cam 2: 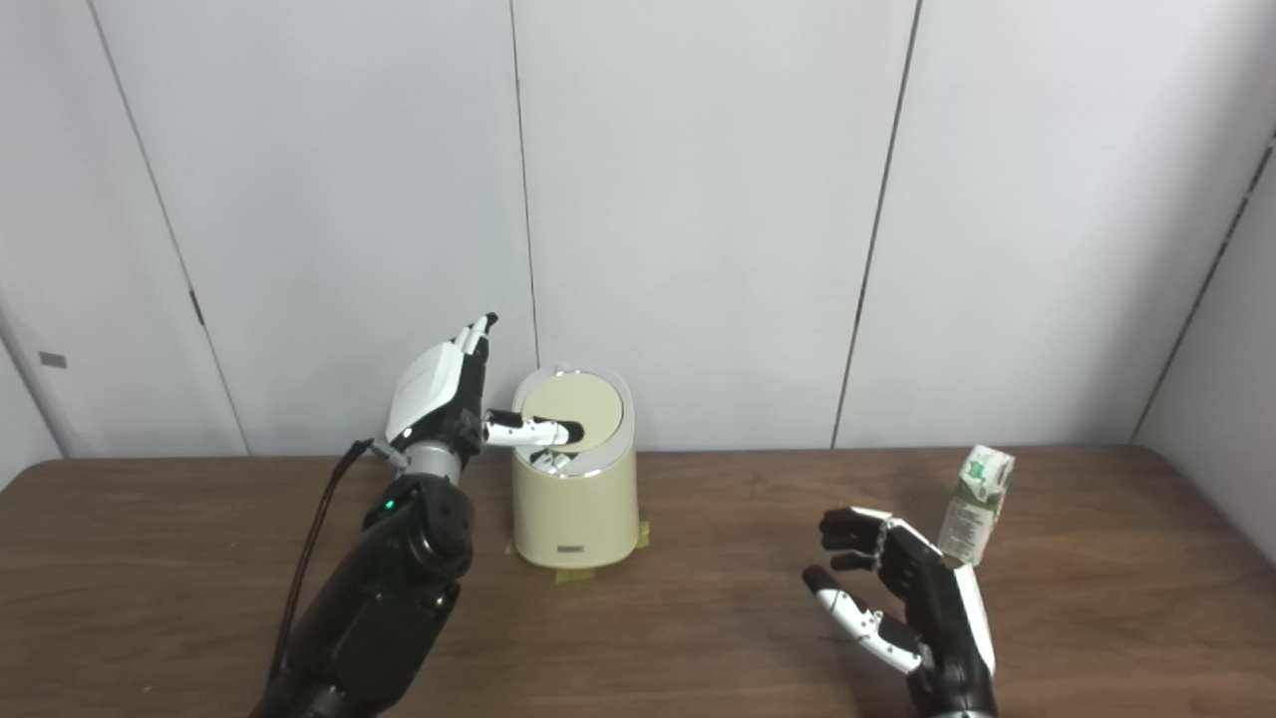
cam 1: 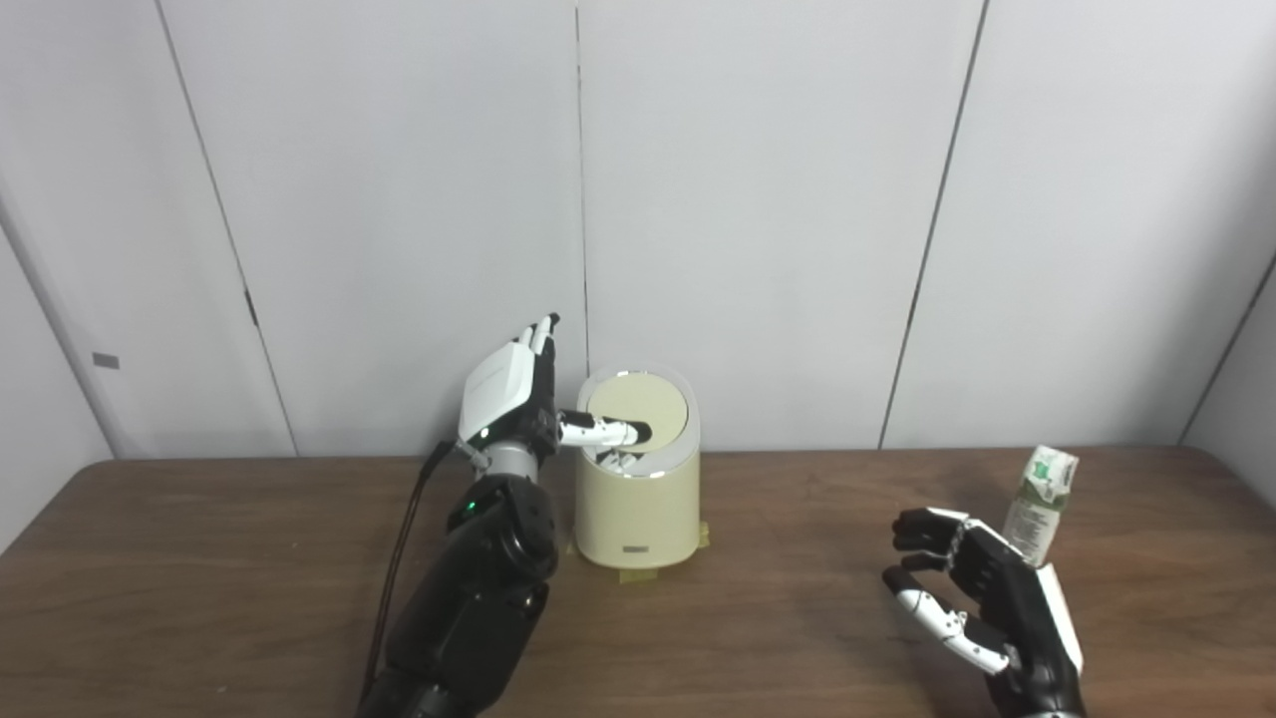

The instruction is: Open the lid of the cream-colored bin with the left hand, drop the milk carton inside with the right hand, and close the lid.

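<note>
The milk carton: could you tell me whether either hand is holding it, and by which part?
Neither holds it. The milk carton stands free on the table, behind the open right hand. The left hand only props the bin's lid with its thumb.

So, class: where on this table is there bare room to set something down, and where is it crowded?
Bare wood lies between the bin and the right hand, and along the table's left side. It is crowded where the left hand meets the lid, and around the milk carton.

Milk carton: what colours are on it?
White with green print, on the milk carton; clearest in the left eye view.
</note>
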You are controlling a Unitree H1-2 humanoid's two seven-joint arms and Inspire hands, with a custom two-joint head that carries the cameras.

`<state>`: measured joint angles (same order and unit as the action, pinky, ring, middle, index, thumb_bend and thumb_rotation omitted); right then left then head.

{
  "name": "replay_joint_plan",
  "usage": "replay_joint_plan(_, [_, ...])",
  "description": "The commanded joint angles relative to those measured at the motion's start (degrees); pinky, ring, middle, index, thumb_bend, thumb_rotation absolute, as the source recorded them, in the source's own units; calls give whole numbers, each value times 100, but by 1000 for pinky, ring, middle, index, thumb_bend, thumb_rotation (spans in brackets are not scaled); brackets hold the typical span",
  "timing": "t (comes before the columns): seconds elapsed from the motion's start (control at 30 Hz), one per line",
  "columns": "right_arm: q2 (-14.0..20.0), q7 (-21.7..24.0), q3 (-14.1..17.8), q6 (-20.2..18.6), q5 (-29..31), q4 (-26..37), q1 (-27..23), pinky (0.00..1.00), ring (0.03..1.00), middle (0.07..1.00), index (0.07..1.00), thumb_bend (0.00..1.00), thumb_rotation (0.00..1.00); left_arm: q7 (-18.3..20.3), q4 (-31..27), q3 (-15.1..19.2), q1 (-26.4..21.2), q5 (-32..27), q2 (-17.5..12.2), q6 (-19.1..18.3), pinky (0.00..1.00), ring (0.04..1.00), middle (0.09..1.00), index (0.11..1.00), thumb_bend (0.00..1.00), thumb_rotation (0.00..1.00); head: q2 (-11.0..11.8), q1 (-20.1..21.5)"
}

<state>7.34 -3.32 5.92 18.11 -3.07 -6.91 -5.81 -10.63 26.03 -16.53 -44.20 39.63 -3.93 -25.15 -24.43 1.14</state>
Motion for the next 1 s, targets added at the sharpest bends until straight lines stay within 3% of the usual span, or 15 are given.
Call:
replay_joint_plan(0.0, [-174,-18,-129,22,-83,-273,489,574,648,651,622,315,250,-296,47,-99,-274,265,-121,146,1000,1000,1000,1000,909,47,-12,14])
replay_joint_plan(0.13, [-160,36,-132,156,1,-335,490,583,649,651,624,324,259,-512,119,-314,-258,497,-192,247,1000,1000,1000,1000,940,32,-22,25])
replay_joint_plan(0.37, [-159,10,-134,212,-55,-341,496,575,641,644,620,315,258,-393,-57,-603,-281,876,-258,-44,1000,1000,1000,1000,989,72,-53,32])
replay_joint_plan(0.73, [-155,14,-159,271,-86,-339,519,572,633,636,616,317,254,-82,-79,-717,-234,1029,-311,-144,1000,1000,1000,1000,1000,134,-91,48])
replay_joint_plan(0.83, [-160,-13,-171,195,-152,-286,534,571,637,640,618,333,298,0,-78,-740,-229,1054,-325,-149,1000,1000,1000,1000,1000,131,-87,43])
replay_joint_plan(0.97, [-153,-34,-181,265,-184,-330,509,566,635,637,615,326,257,-11,-37,-753,-242,1056,-338,-105,1000,1000,1000,1000,1000,133,-82,44])
